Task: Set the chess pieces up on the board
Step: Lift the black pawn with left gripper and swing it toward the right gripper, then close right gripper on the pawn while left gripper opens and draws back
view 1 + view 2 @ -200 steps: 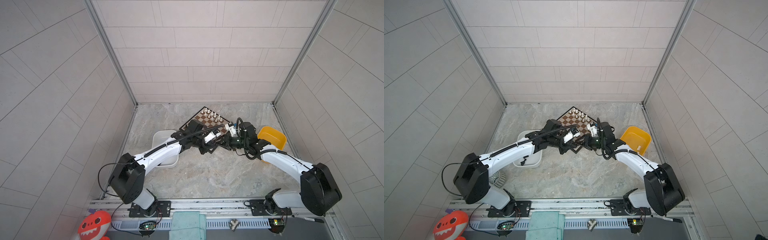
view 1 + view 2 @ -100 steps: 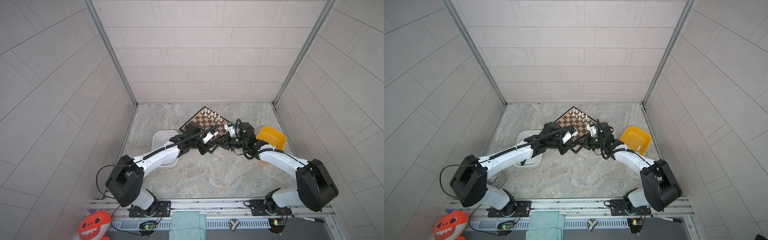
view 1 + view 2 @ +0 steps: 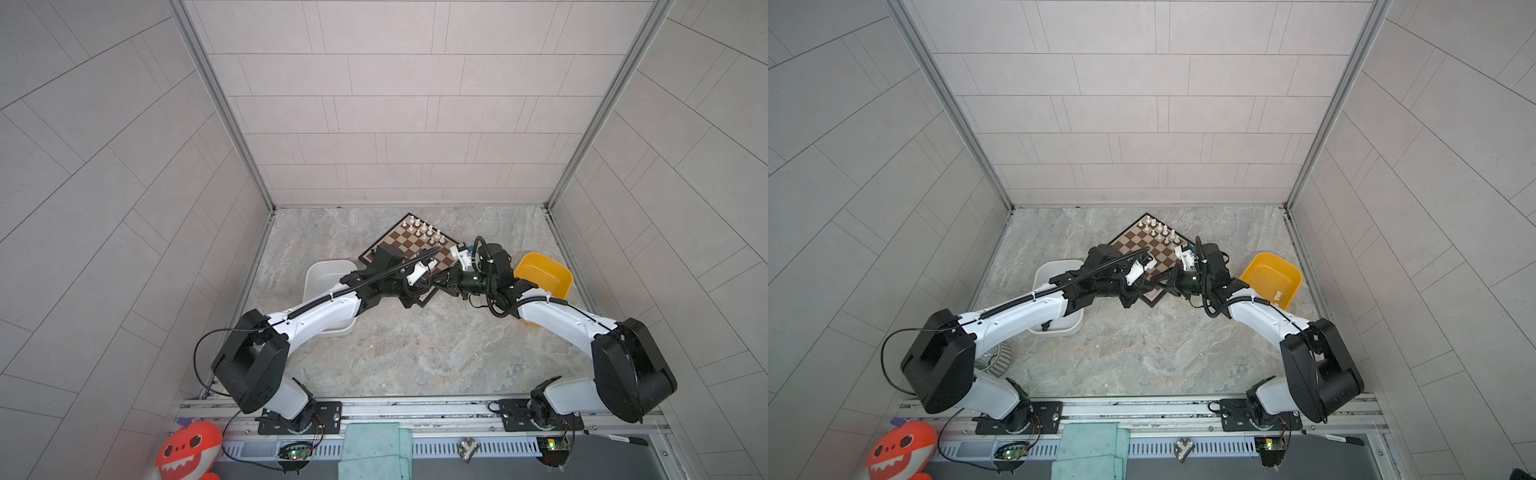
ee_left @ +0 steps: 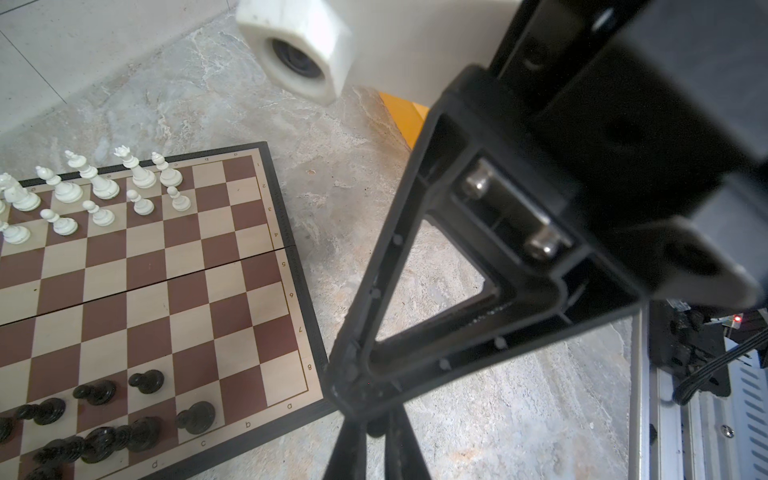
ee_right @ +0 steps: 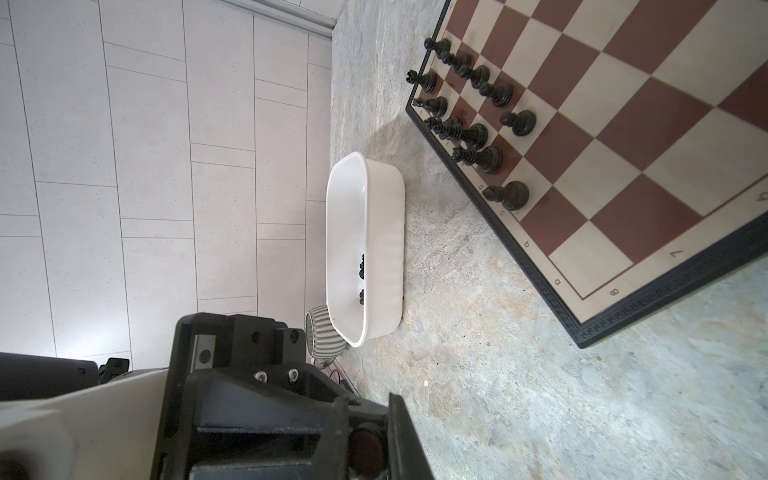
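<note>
Handover, I reckon, off the board (image 4: 232, 291) corner: left end effector (image 4: 372, 436) pinched shut, right end effector (image 5: 368, 419) unreadable, black pieces (image 4: 195, 417) part-ranked on it, next calls for a clean pass.

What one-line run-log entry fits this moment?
left tool: shut | right tool: unclear | tools: tip to tip by board corner | chess pieces: partly set | white tub: holds black pieces

Pale tiled walls (image 3: 395, 104) rise on three sides, joined by metal corner posts (image 3: 222, 108); the floor (image 3: 415, 353) is grey-beige marbled stone, evenly lit. A metal rail (image 3: 415, 409) runs along the near edge; a teal cloth (image 3: 370, 449) and a red plush toy (image 3: 187, 453) lie by it.
</note>
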